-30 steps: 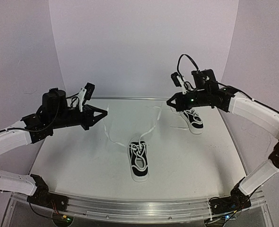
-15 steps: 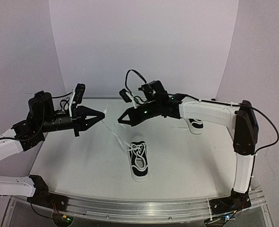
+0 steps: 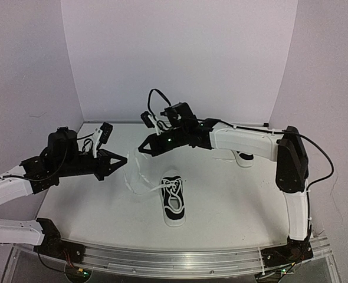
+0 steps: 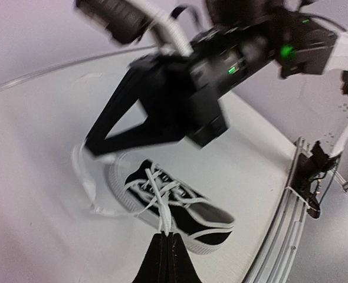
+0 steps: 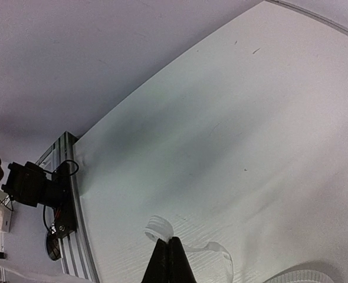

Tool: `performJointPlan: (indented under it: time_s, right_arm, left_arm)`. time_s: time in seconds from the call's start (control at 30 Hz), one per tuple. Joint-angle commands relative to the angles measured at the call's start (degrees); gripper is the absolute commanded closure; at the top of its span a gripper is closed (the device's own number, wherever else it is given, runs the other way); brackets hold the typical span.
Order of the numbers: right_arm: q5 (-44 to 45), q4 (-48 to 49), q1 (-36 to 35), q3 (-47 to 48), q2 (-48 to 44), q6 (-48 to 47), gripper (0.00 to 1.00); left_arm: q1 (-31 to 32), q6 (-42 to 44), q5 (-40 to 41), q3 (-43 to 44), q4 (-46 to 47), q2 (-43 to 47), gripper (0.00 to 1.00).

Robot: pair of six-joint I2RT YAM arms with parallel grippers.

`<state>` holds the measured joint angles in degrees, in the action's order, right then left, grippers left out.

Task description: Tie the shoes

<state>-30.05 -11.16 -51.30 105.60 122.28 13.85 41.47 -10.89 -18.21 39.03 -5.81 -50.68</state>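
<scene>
One shoe (image 3: 173, 200), black with a white sole, lies mid-table with its heel toward the near edge; the left wrist view shows its side (image 4: 209, 215). The other shoe (image 3: 243, 158) is at the back right, mostly hidden behind my right arm. My left gripper (image 3: 125, 159) (image 4: 167, 234) is shut on a white lace (image 4: 157, 197) that runs to the near shoe's lacing. My right gripper (image 3: 141, 148) (image 5: 173, 240) is just right of the left one, shut on a second lace (image 5: 160, 226), which sags in a loop (image 3: 136, 180) to the table.
A metal rail (image 3: 180, 259) runs along the table's near edge, with cables and a small black box (image 5: 29, 184) at its left end. White backdrop walls (image 3: 180, 59) close the back and both sides.
My right arm has swung from the far right over to the left-centre, trailing its lace. My left gripper has dropped lower and drawn back slightly with its lace.
</scene>
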Motion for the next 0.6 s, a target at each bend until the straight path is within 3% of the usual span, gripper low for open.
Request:
performJointPlan:
  time_s: [0.0,0.3,0.57]
  right_arm:
    - [4.71,1.66,3.28,-0.34,-4.10,1.03,1.00]
    - [-7.19,1.84,2.57,1.20,-4.63,-1.37,1.00]
    - [-11.05,1.88,-2.35,7.63,5.06,0.13,1.00]
  left_arm:
    - [0.19,-5.90,9.83,1.79,-7.02,-1.69,1.00]
    - [0.19,-4.56,-1.71,-10.72,11.01,16.39,1.00]
    - [0.30,-6.67,-8.92,-9.17,11.33,12.31,1.00]
